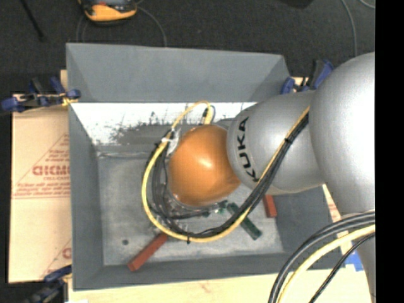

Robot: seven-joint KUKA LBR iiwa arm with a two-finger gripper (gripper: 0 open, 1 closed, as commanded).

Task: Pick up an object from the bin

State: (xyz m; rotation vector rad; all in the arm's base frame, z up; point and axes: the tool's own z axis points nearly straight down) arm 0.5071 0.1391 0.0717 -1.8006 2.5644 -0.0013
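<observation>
The dark body of my gripper [168,204] peeks out under the arm's orange dome, low over the middle of the bin floor. A reddish-brown flat stick [149,250] lies slanted on the floor just below and left of it, one end reaching under the cables. A dark green strip [247,222] lies to the gripper's right, partly under the yellow cable. A small red-brown block [270,206] sits further right, near the bin's right wall.
The arm comes in from the right and covers the bin's right half. Yellow and black cables loop around the dome. Bare grey floor lies to the left of the gripper; the sloped back wall is scuffed.
</observation>
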